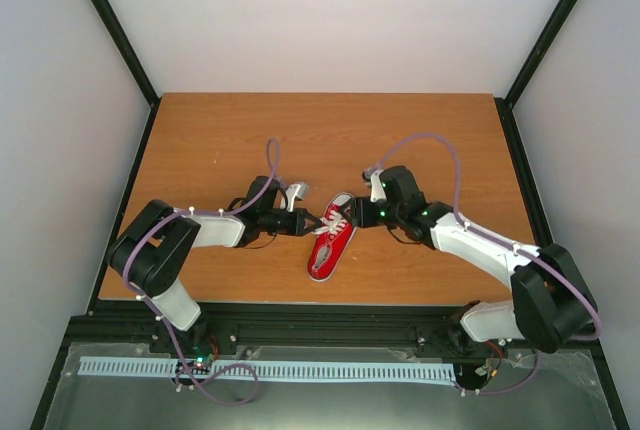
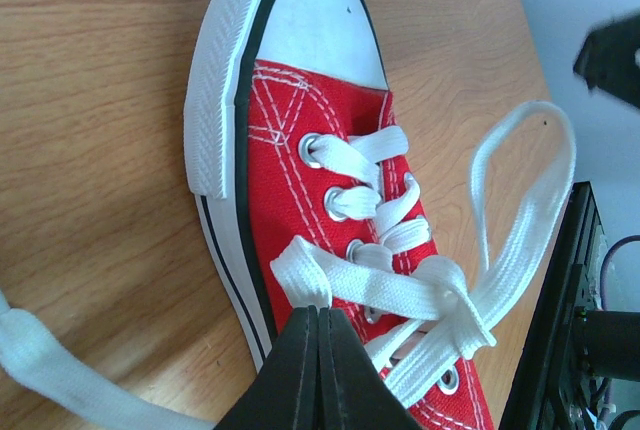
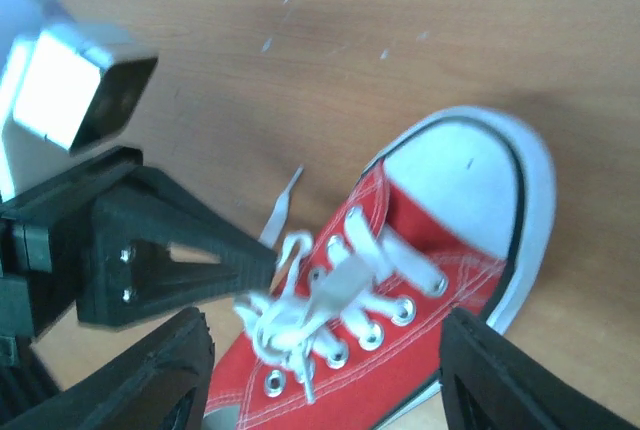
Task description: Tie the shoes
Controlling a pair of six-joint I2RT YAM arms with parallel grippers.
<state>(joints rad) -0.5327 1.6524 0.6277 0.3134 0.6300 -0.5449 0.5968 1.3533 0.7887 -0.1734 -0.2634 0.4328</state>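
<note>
Because the laces [image 2: 352, 162] are soft and floppy, hold them near the knot [image 2: 452, 302]; left hand [image 2: 318, 314] pinches one at bottom middle, right hand [image 3: 325, 335] is wide open, empty.

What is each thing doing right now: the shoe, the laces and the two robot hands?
red sneaker: upright on its sole, not fully tied.
white laces: loosely knotted, one loop sticking out.
left gripper: shut, pinching a lace.
right gripper: open above the sneaker, holding nothing.
</note>
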